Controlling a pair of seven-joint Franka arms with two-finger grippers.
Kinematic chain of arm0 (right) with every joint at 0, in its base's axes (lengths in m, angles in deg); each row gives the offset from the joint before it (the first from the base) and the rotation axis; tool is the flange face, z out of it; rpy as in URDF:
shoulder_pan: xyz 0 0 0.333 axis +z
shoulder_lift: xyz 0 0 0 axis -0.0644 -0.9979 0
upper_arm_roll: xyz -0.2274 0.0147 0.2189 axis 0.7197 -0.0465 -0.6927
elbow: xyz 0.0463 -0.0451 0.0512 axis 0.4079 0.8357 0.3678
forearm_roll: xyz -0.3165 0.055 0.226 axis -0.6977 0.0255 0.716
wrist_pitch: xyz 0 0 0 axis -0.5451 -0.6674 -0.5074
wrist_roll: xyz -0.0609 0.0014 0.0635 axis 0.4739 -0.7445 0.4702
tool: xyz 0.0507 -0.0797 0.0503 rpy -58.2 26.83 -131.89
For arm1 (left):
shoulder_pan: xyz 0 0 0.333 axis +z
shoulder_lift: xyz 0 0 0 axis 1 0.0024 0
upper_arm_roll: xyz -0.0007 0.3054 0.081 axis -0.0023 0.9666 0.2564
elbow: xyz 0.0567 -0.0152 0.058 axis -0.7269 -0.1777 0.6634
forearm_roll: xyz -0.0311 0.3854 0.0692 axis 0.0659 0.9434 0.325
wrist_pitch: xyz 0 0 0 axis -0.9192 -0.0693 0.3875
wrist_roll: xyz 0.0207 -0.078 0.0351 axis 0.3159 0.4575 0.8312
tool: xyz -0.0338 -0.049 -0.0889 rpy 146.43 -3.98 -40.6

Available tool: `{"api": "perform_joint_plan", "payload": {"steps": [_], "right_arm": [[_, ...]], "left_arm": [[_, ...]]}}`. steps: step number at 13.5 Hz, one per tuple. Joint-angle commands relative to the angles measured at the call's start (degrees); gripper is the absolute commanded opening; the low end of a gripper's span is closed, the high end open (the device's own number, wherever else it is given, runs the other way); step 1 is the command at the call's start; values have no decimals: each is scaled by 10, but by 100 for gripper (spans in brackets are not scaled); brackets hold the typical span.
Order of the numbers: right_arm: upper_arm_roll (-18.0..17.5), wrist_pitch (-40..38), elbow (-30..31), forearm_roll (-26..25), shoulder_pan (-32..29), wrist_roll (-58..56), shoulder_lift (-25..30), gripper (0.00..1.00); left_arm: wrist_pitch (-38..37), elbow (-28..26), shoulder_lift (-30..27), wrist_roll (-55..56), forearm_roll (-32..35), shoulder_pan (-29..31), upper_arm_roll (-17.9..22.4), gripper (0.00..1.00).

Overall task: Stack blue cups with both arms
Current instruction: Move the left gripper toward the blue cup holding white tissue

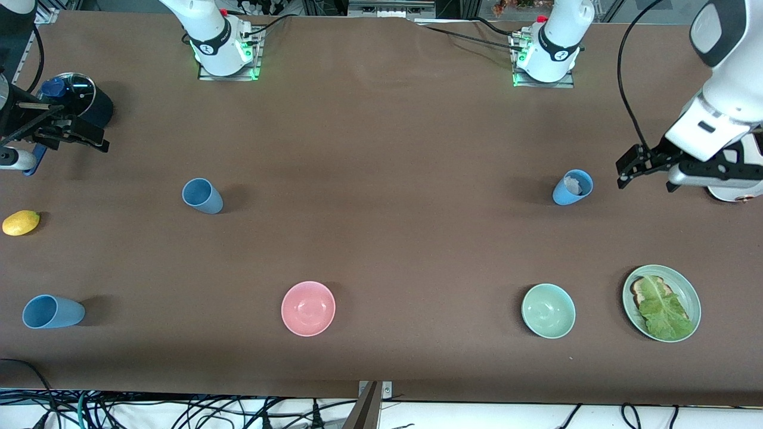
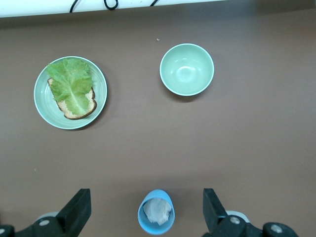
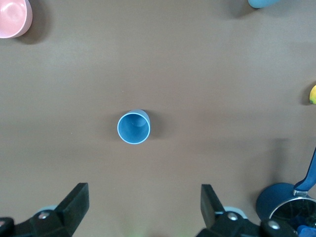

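Note:
Three light-blue cups stand on the brown table. One (image 1: pixel 202 196) is toward the right arm's end. Another (image 1: pixel 52 311) is nearer the front camera at that end. The third (image 1: pixel 573 187), toward the left arm's end, holds a white crumpled wad. My left gripper (image 1: pixel 633 167) is open and empty, up in the air beside the third cup. In the left wrist view this cup (image 2: pixel 156 211) shows below and between the open fingers (image 2: pixel 79 210). My right gripper (image 1: pixel 94 137) is open and empty, high up beside the dark saucepan. The right wrist view shows the first cup (image 3: pixel 133 127) ahead of the gripper (image 3: pixel 144 197).
A dark navy lidded saucepan (image 1: pixel 77 95) and a lemon (image 1: pixel 21 222) sit at the right arm's end. A pink bowl (image 1: pixel 308 308), a green bowl (image 1: pixel 548 310) and a green plate (image 1: pixel 691 295) with toast and lettuce lie near the front edge.

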Motion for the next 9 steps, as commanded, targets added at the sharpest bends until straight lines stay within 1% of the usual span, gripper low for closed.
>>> {"api": "perform_joint_plan", "payload": {"steps": [1,4,6,9], "right_arm": [[-5,-3,6,-4,-5,0,8,100],[-5,-2,6,-4,-5,-1,7,100],[-5,-2,6,-4,-5,0,8,100],[-5,-3,6,-4,-5,-1,7,100]], "left_arm": [[-51,-32,-49,-13,-1,-2,3,100],[-56,-94,-90,-14,-1,-4,7,100],[-58,-120,-113,-16,0,-4,10,100],[-59,-147,-135,-62,29,-6,33,100]]}}
